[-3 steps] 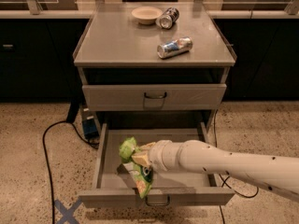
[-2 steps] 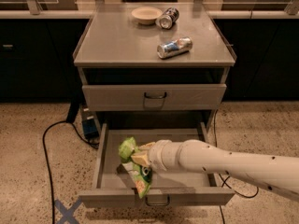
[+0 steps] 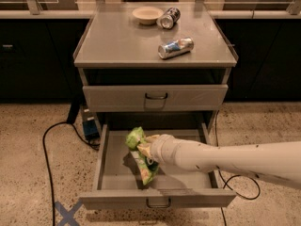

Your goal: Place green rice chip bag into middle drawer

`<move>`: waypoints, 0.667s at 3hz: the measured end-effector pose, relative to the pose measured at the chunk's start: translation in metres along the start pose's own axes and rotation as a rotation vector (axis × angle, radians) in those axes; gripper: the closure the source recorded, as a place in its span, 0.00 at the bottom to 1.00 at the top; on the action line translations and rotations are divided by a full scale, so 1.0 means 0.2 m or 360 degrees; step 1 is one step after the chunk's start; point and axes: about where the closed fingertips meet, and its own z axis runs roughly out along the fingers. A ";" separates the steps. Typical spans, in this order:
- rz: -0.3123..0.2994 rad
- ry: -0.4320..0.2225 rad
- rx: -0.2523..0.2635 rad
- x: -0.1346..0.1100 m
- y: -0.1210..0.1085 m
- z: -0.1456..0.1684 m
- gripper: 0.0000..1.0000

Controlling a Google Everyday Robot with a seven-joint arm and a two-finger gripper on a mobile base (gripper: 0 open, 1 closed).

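1. Find the gripper (image 3: 146, 150) over the open middle drawer (image 3: 113, 171), left of the drawer's centre. The white arm (image 3: 225, 160) enters from the right edge of the view and crosses above the drawer's right half.
2. Check the jaws: they are closed on the green rice chip bag (image 3: 135, 138), gripping it near its middle.
3. Check the bag: it hangs roughly upright. Its crumpled top stands above the gripper, and its lower end points down into the drawer, towards the front. You can see its shadow on the drawer floor. You cannot tell whether the lower end touches the floor.
4. Note that the middle drawer is pulled fully out, with its dark handle (image 3: 158, 203) at the front edge. The upper drawer (image 3: 197, 97) is shut.
5. Note the items on the cabinet top (image 3: 117, 44): a pale bowl (image 3: 147, 14) at the back, one can (image 3: 169, 18) just beside it, and a second can (image 3: 176, 47) on its side nearer the front.
6. Note the black cable (image 3: 47, 140) on the floor to the left of the cabinet.
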 end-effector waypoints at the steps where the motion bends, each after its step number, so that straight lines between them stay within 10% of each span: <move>1: 0.0008 0.0004 0.0144 0.03 -0.18 0.11 1.00; 2: 0.0069 0.0045 0.0215 0.12 -0.27 0.22 1.00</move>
